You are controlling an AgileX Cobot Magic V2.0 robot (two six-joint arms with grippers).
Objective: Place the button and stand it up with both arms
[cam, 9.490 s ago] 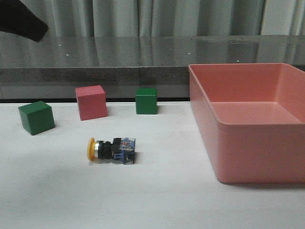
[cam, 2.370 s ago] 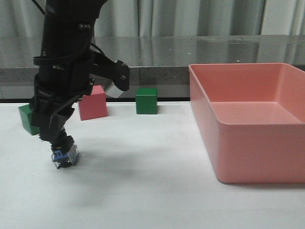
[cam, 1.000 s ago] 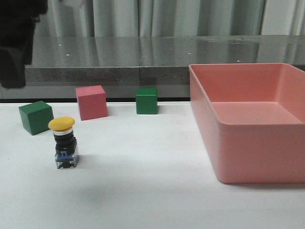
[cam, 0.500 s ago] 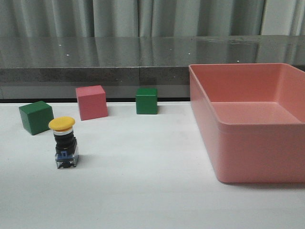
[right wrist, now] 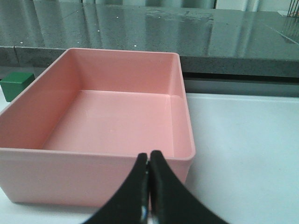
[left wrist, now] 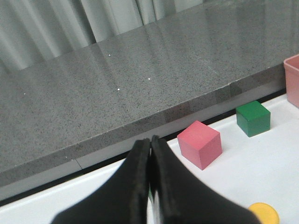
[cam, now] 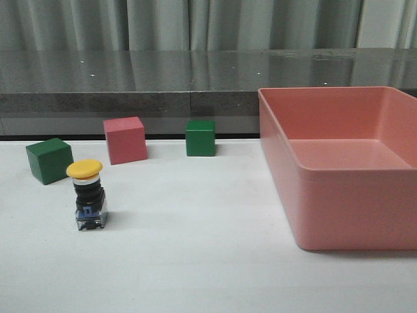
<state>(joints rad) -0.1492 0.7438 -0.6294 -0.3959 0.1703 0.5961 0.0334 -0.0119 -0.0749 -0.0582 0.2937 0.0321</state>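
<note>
The button (cam: 88,195) stands upright on the white table at the left, yellow cap on top, black body, clear-blue base on the table. Its yellow cap edge also shows in the left wrist view (left wrist: 264,213). Neither arm shows in the front view. My left gripper (left wrist: 150,142) is shut and empty, raised above and to the near left of the button. My right gripper (right wrist: 149,157) is shut and empty, near the front wall of the pink bin.
A large pink bin (cam: 306,195) stands at the right; it is empty in the right wrist view (right wrist: 28,151). A green cube (cam: 49,160), a pink cube (cam: 125,140) and a second green cube (cam: 200,137) sit behind the button. A dark grey ledge runs along the back.
The left arm stood the button upright, let go and withdrew out of the front view at the upper left. The button has stayed still over the last second.
</note>
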